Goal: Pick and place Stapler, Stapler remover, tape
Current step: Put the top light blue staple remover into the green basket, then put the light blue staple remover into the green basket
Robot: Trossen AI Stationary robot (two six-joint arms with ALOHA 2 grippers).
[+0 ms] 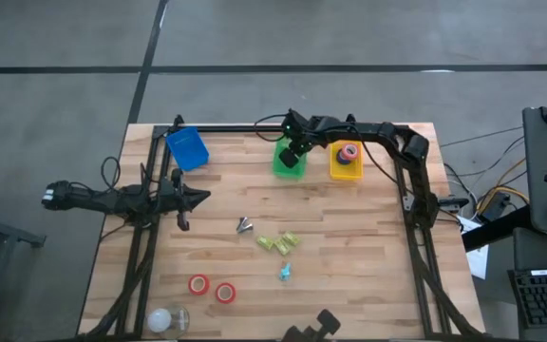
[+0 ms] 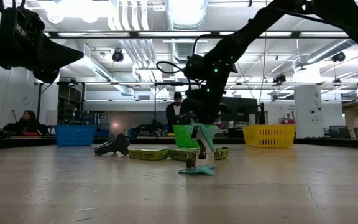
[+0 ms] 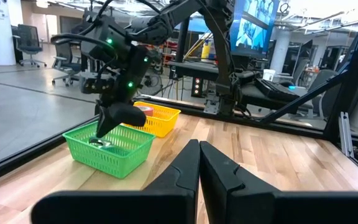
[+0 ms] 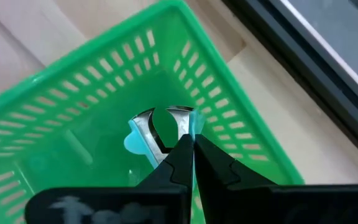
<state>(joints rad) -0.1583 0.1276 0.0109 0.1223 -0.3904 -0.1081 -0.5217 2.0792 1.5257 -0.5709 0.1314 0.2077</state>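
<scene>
My right gripper [image 4: 192, 138] is shut and points down into the green basket [image 1: 290, 160] at the far edge. A teal and silver staple remover [image 4: 159, 132] is held in its fingertips. My left gripper [image 1: 202, 198] is shut and waits over the table's left side. On the table lie a dark staple remover [image 1: 244, 225], yellow-green staplers [image 1: 278, 243] and a teal staple remover [image 1: 285, 273]. Two red tape rolls [image 1: 212, 288] lie flat near the near edge. A third red roll [image 1: 348, 152] sits in the yellow basket [image 1: 346, 171]. A dark blue roll sits beneath it. My right gripper has its fingers [image 4: 178, 155] closed together on the staple remover in the green basket, coming from above. The remover hangs from the fingertips.
A blue basket [image 1: 187, 148] stands at the far left, next to the green and yellow ones. A white roundish object [image 1: 164, 320] lies at the near left corner. Black frame rails [image 1: 416, 218] run along the table's sides and far edge. People show in the room beyond.
</scene>
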